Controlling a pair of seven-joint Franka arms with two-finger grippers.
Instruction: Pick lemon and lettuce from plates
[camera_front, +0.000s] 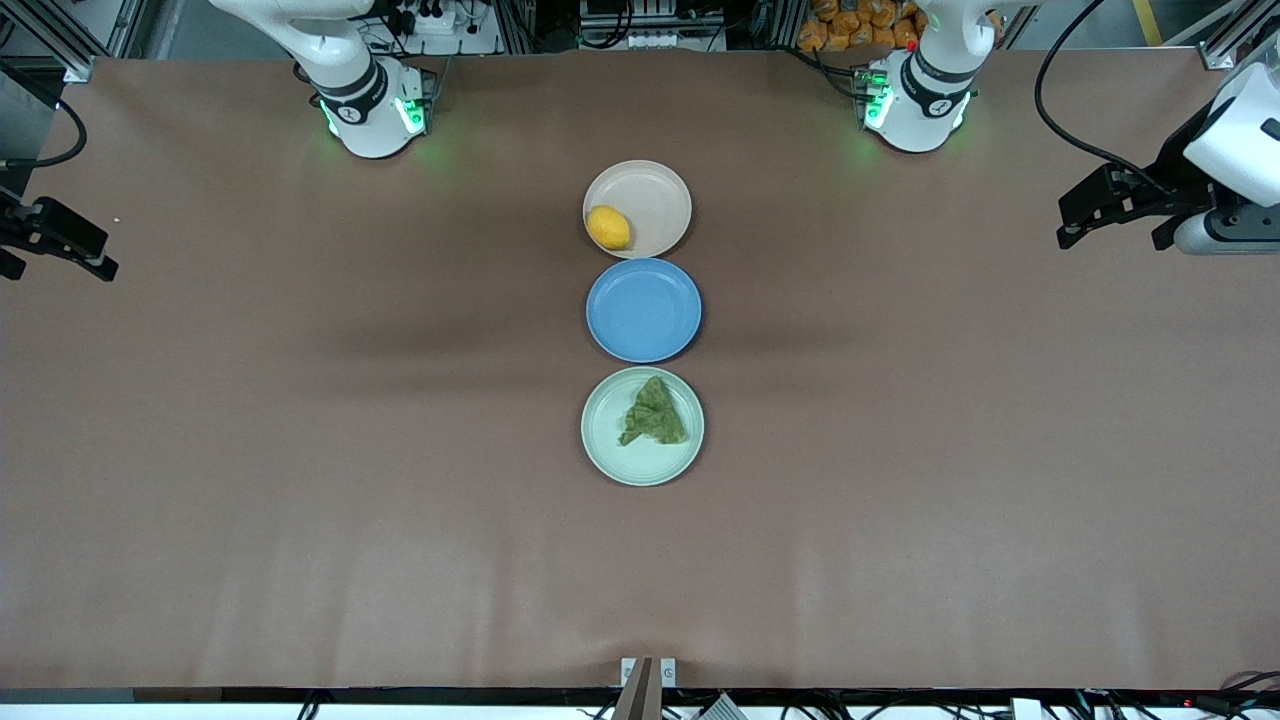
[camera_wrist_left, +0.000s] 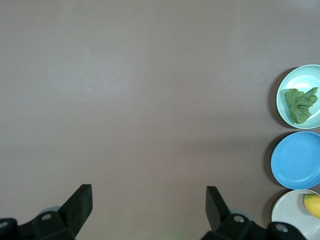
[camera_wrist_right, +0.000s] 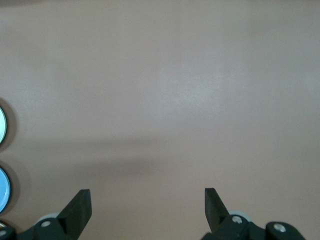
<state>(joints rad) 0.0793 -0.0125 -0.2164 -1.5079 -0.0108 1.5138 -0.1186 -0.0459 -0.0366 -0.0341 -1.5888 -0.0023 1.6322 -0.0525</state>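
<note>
left gripper (camera_wrist_left: 145, 207): wide open, empty, hanging over bare counter (camera_front: 900, 450).
right gripper (camera_wrist_right: 147, 207): wide open, empty, waiting likewise.

A robotics lab: two white arm bases (camera_front: 372, 105) with green status lights are bolted to a wide counter (camera_front: 300, 450) covered in brown sheeting, framed by aluminium rails (camera_front: 60, 45), with loose black cables (camera_front: 1075, 120) and power strips (camera_front: 430, 20) along its edge.
</note>
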